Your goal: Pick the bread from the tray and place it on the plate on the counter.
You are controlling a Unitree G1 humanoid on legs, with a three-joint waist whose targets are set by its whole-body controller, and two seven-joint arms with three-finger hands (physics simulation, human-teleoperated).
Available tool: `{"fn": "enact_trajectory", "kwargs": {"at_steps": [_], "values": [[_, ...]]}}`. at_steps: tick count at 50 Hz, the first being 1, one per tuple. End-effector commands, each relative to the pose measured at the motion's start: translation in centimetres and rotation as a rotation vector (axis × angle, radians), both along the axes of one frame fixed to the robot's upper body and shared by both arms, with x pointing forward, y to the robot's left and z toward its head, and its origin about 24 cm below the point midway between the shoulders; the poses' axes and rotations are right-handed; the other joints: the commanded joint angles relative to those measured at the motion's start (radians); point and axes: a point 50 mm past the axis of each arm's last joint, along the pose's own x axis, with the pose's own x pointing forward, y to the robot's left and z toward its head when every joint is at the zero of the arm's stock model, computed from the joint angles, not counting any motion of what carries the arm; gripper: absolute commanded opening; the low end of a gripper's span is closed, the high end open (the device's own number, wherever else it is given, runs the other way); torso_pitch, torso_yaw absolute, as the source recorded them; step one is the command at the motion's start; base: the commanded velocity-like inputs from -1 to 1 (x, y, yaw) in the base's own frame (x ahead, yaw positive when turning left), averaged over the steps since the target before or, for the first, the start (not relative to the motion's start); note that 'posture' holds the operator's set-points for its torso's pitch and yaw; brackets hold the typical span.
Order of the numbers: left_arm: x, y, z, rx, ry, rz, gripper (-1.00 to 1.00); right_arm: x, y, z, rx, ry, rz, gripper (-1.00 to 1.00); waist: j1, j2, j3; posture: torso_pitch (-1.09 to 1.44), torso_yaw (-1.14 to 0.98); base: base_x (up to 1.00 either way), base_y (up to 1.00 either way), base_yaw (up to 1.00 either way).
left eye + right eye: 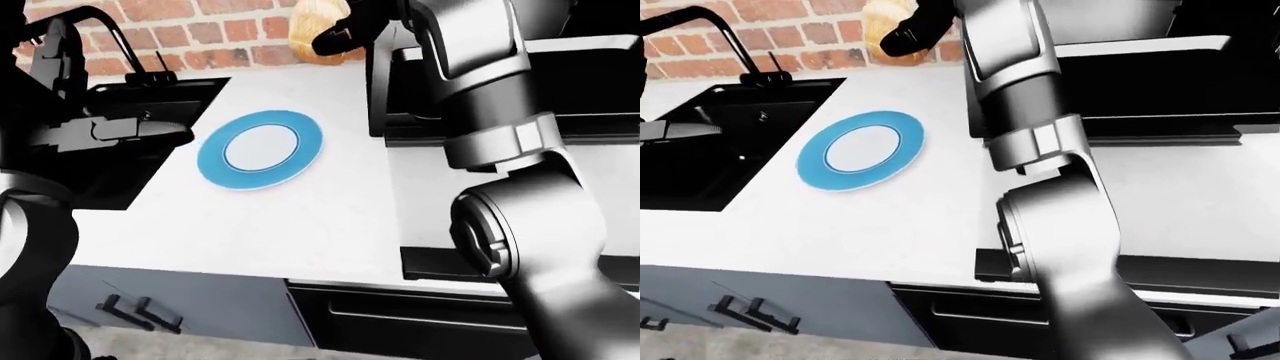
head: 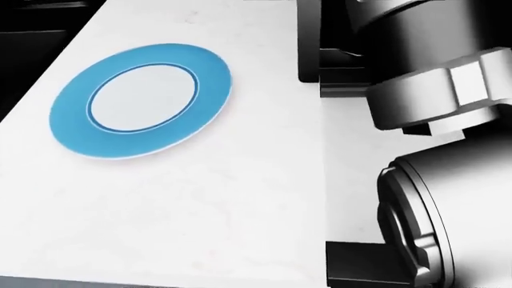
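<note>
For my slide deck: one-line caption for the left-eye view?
Right robot hand carries bread high above the blue plate.

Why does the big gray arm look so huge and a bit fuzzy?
In the head view the right arm sits very near the camera, so it fills the right side and looks soft, while the plate stays sharp. In the left-eye view bright highlights shine on the arm's metal.

Black sink [image 1: 700, 142] and faucet [image 1: 730, 37] before brick wall [image 1: 790, 30].
</note>
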Motion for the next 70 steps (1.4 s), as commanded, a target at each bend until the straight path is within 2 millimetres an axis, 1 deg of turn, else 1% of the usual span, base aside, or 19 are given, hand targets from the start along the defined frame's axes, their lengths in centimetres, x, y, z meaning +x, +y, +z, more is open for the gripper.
{"fn": "enact_trajectory", "kwargs": {"at_steps": [1,16,21,29,39,42,51,59,70], "values": [[-0.6,0.1,1.1,0.01,-0.069,0.016,1.0,-0.8,0.4,2.2,0.004,-0.109,0.021,-1.0,0.005,0.002,-0.029,0.0,0.46,0.0,0.0,0.0],[-0.7,0.2,0.8,0.01,-0.065,0.017,1.0,0.7,0.4,0.3,0.011,-0.065,0.012,-1.0,0.082,0.001,-0.039,0.0,0.54,0.0,0.0,0.0],[-0.7,0.2,0.7,0.011,-0.064,0.016,1.0,1.4,0.2,-0.9,0.016,-0.045,0.006,-1.0,0.106,0.0,-0.042,0.0,0.56,0.0,0.0,0.0],[-0.7,0.2,0.6,0.013,-0.063,0.016,1.0,1.9,0.2,-2.1,0.024,-0.02,0.006,-1.0,0.142,0.0,-0.046,0.0,0.6,0.0,0.0,0.0],[-0.7,0.1,1.0,0.022,-0.069,0.015,1.0,2.3,0.3,-3.0,0.018,0.0,0.002,-1.0,0.184,0.0,-0.049,0.0,0.65,0.0,0.0,0.0],[-0.7,0.1,1.0,0.025,-0.07,0.015,1.0,2.5,0.4,-3.9,0.009,0.008,-0.002,-1.0,0.196,0.001,-0.049,0.0,0.67,0.0,0.0,0.0],[-0.7,0.1,1.2,0.035,-0.088,0.018,1.0,2.9,0.5,-5.6,-0.028,0.012,-0.022,-1.0,0.231,0.003,-0.053,0.0,0.71,0.0,0.0,0.0],[-0.9,0.1,1.1,0.049,-0.091,0.016,1.0,3.3,0.1,-6.7,-0.037,-0.001,-0.065,-1.0,0.253,0.004,-0.053,0.0,0.72,0.0,0.0,0.0],[-0.9,0.1,0.9,0.051,-0.089,0.017,1.0,3.5,0.3,-8.2,-0.047,0.012,-0.085,-1.0,0.265,0.003,-0.057,0.0,0.72,0.0,0.0,0.0]]}}
